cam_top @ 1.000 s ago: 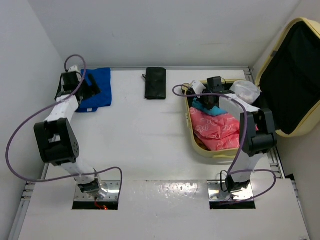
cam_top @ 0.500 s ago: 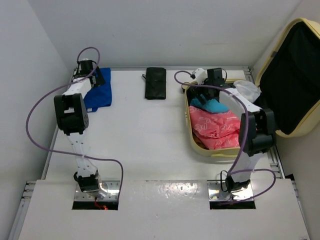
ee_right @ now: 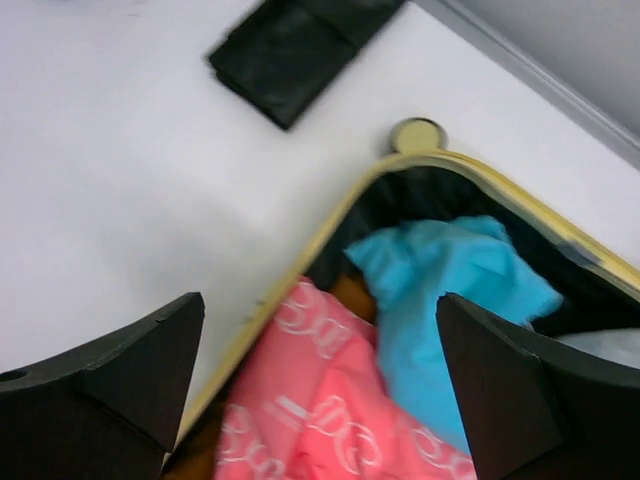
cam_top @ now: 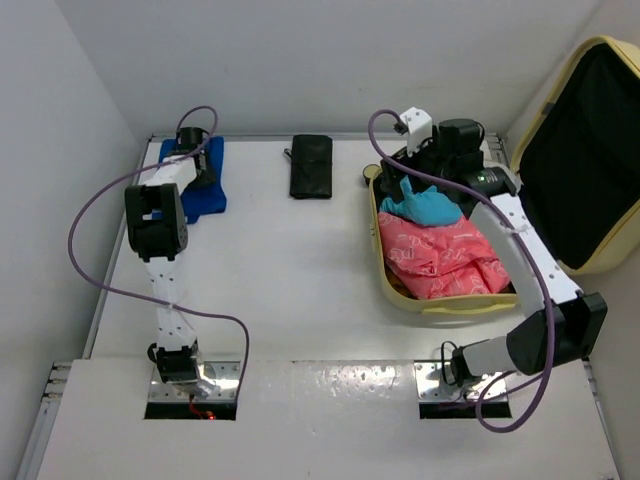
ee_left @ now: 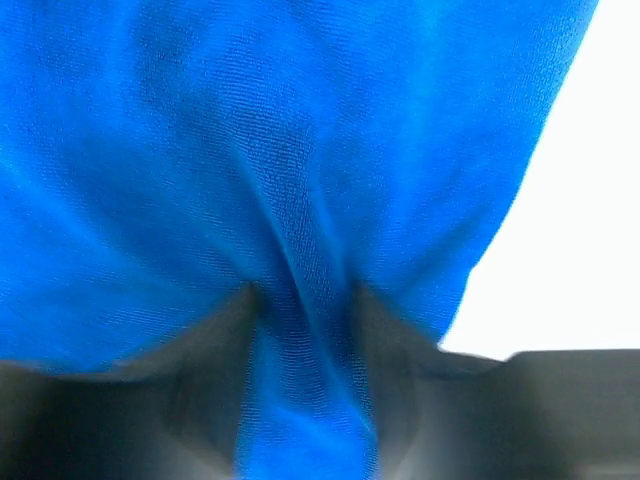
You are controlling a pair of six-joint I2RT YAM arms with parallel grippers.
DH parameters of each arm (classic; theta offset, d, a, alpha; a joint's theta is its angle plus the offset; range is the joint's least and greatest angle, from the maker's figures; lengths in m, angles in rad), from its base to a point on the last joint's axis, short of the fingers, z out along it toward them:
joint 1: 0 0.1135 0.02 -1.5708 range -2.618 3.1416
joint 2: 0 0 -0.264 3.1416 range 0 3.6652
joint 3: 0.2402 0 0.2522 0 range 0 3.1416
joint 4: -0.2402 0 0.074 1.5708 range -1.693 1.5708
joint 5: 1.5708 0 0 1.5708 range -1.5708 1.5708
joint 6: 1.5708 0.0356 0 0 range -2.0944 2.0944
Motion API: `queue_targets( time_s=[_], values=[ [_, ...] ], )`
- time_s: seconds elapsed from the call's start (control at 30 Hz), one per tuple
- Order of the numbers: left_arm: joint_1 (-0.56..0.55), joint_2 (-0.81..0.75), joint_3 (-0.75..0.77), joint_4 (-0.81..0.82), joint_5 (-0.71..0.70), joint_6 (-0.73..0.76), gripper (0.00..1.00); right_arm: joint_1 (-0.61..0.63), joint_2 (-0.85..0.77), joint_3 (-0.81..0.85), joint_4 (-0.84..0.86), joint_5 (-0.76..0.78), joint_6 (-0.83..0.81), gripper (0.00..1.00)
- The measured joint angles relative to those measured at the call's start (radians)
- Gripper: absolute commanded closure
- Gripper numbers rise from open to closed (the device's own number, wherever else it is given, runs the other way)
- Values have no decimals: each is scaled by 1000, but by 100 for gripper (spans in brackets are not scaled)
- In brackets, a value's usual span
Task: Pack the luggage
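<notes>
Lying open on the right side of the tabletop (cam_top: pixel 300 280), the luggage (cam_top: pixel 440 305) has its black-lined lid (cam_top: pixel 590 150) propped up against the right wall. Its shell holds a pink printed garment (cam_top: pixel 440 255) with a teal garment (cam_top: pixel 425 207) at the far end. The right arm (cam_top: pixel 520 250) reaches over that far end. The left arm (cam_top: pixel 160 220) stretches to the far left corner, its tip on a blue cloth (cam_top: pixel 208 190). A black folded item (cam_top: pixel 311 166) lies at the far edge between them.

From the left wrist, the left jaws pinch a raised fold of the blue cloth, which bunches between the two dark fingers (ee_left: pixel 200 380) and fills most of the view.

From the right wrist, the right jaws are spread wide with nothing between the fingers (ee_right: pixel 130 370), above the luggage's yellow rim, the teal and pink garments below. The black folded item sits on the tabletop beyond.
</notes>
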Motion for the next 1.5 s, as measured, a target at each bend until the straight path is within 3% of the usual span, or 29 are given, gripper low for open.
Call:
queue_targets(
  time_s=[0.13,0.2,0.47,0.7,0.93,1.37,1.5],
  values=[
    [17,-33,-48,-2,114,47,97,53,-3,-7,9,-59,53,0],
    [30,-76,-103,-3,210,71,100,76,-3,-23,24,-85,71,0],
    [51,-471,-534,-35,731,159,100,180,-8,-157,168,-188,88,0],
    [-27,-828,-603,54,1113,154,100,330,10,-167,340,-232,43,0],
    [-83,-872,-640,72,1348,123,100,444,103,-161,493,-254,-6,0],
    [-204,-902,-648,72,1555,111,100,491,167,-136,598,-278,-5,0],
    [-232,-909,-648,72,1574,108,100,502,204,-101,590,-309,-7,32]
  ],
)
